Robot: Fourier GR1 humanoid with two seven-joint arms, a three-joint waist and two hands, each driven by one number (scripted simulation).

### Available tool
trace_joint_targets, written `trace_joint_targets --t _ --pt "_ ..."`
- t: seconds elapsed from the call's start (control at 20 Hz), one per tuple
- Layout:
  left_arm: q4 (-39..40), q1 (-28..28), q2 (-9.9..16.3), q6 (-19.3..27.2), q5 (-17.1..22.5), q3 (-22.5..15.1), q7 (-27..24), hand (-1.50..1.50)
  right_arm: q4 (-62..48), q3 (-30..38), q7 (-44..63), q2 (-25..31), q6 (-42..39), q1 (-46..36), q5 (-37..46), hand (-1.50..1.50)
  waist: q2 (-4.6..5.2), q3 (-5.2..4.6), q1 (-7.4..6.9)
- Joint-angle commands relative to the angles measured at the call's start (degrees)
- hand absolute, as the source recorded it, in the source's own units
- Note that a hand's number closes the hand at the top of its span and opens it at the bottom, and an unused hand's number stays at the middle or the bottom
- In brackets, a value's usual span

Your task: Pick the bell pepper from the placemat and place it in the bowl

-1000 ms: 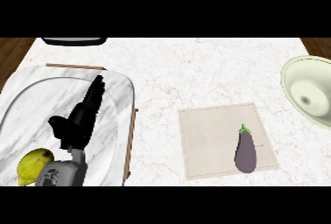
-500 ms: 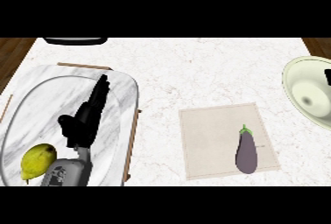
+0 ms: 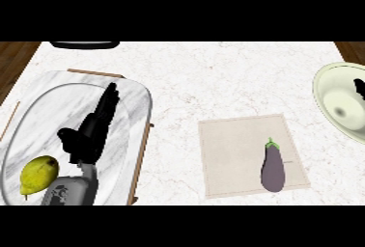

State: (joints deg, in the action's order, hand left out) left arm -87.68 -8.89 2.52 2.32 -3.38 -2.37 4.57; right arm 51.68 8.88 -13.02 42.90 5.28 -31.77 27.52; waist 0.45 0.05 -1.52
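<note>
While the task names a bell pepper, a purple eggplant [image 3: 273, 166] lies on the beige placemat [image 3: 235, 154], untouched; the pale bowl [image 3: 335, 103] sits well apart at right; left hand [image 3: 92, 130] hovers open, fingers straight, over the marble tray [image 3: 135, 96], near a yellow pear [image 3: 37, 173].

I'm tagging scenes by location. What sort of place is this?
Likely a kitchen counter: a marble worktop carries an eggplant on a placemat, a pale bowl, and a pear on a tray.

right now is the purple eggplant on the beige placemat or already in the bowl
On the placemat: the purple eggplant lies flat on the beige placemat, apart from the pale green bowl.
</note>
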Motion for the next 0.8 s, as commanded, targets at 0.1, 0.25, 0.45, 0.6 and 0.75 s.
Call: trace_joint_targets --t 0.1,0.25,0.45,0.6,0.75 --pt "-0.3 3.6 -0.4 -1.3 0.3 -1.1 -2.9 0.0 -18.4 3.6 -7.7 0.9 -4.9 -4.6 -2.5 1.5 0.34 0.08 -0.78" --pt "0.3 -0.9 -0.6 0.0 -0.4 -0.6 -0.5 0.0 -24.4 1.7 -10.3 -0.1 -8.3 -7.0 -0.8 -1.5 0.43 0.1 -0.73" --pt "0.1 -4.2 0.6 -0.5 0.1 0.6 2.2 0.0 -29.0 3.0 -17.9 -1.5 -11.9 -9.3 -2.5 -1.5 0.41 0.14 -0.52" --pt "-3.6 1.0 -0.9 0.5 -0.9 -1.7 3.1 0.0 -31.1 6.2 -23.3 0.4 -15.3 -10.1 -5.5 -1.5 0.16 0.13 -0.47" --pt "0.9 0.5 -2.2 2.1 -2.0 -1.3 -1.7 0.0 -31.4 10.7 -26.4 2.2 -15.3 -11.1 -9.5 -1.5 0.16 0.1 0.13"
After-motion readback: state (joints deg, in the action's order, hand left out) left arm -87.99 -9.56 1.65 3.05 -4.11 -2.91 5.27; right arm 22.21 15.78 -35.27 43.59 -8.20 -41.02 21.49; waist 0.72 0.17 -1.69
